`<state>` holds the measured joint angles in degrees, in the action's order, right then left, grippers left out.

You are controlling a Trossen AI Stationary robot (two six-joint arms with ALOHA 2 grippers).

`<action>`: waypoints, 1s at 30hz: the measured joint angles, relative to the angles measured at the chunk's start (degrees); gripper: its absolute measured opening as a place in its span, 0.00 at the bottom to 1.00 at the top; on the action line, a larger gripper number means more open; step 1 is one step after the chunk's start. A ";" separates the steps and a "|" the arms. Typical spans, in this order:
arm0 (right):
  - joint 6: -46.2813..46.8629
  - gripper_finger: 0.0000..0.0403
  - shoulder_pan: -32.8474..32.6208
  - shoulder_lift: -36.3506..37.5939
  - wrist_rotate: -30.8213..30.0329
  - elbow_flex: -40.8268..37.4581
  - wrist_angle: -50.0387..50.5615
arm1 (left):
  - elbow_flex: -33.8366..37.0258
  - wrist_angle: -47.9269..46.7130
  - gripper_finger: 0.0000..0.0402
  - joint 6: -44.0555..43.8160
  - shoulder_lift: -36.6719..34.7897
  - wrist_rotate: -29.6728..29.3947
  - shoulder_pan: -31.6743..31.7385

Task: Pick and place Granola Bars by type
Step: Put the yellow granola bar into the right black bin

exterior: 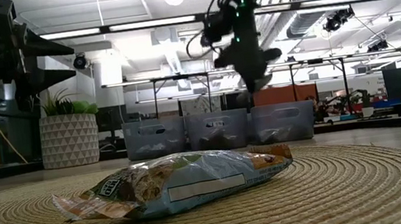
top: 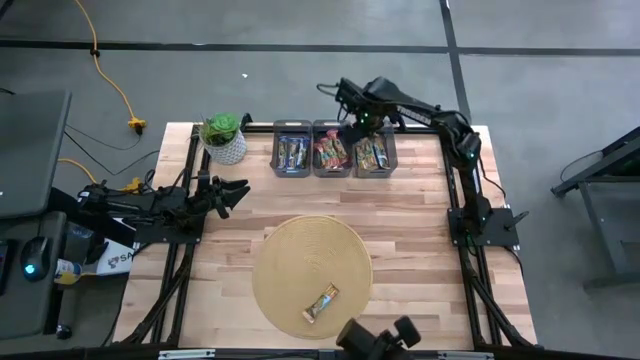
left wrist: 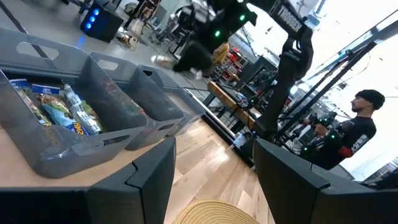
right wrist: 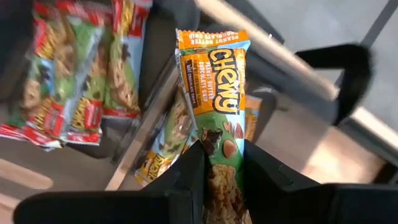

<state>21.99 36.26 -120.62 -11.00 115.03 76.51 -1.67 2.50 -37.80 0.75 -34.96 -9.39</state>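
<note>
I see the right pincer [right wrist: 222, 163] clenched on a granola bar [right wrist: 214, 93], fingers pressing both sides of the wrapper. On the orange and green wrapper I read "CHEWY" and "PEANUT BUTTER CHOCOLATE CHIP". The pincer holds it above the right grey bin [top: 374, 153], where similar bars lie; the middle bin [top: 331, 152] has red bars, the left bin [top: 293, 154] blue ones. One more bar [top: 321, 304] rests on the straw mat [top: 290, 260] on the bench [top: 420, 215]. The left pincer [top: 236, 191] waits open near the plant pot [top: 226, 139].
</note>
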 joint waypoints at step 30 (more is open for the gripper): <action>9.18 0.38 0.12 23.19 3.45 -46.55 -36.14 | 0.00 -0.02 0.53 0.00 0.02 0.02 0.00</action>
<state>31.18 36.38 -97.43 -7.55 68.48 40.37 -1.67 2.48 -37.80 0.78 -34.94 -9.39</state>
